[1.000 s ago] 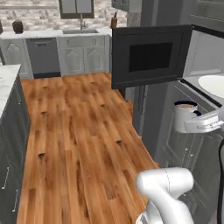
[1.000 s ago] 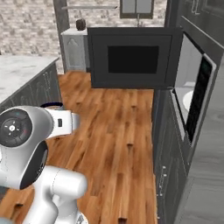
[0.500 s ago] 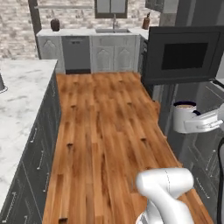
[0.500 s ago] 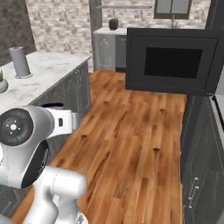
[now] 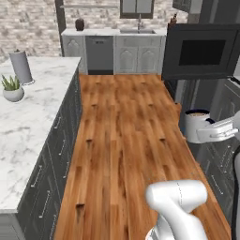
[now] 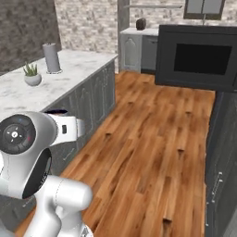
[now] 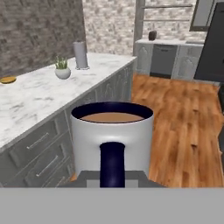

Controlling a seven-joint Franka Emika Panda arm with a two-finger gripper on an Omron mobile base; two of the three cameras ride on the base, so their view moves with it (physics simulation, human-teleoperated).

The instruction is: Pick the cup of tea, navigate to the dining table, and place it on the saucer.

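Note:
The cup of tea (image 7: 112, 133), a grey mug with a dark rim and light brown liquid, sits close in the hand view with its dark handle (image 7: 112, 164) facing me. My gripper (image 7: 112, 176) is shut on that handle. In the left base view the cup of tea (image 5: 196, 124) hangs upright above the wood floor at the right, held by the gripper (image 5: 209, 133). The dining table (image 5: 28, 126), a white marble island, runs along the left. The saucer (image 7: 8, 80), a small yellow dish, lies far left on the dining table (image 7: 39, 98).
A tall grey paper-towel roll (image 5: 21, 66) and a white plant pot (image 5: 13, 93) stand on the island's far end. The open black microwave door (image 5: 200, 51) juts out at the right. Dark cabinets (image 6: 224, 152) line the right side. Wood floor (image 5: 126, 136) runs between.
The whole picture has shifted, so the base has moved and turned: the island with roll and plant has come into view at the left. The cup stays held in the same way.

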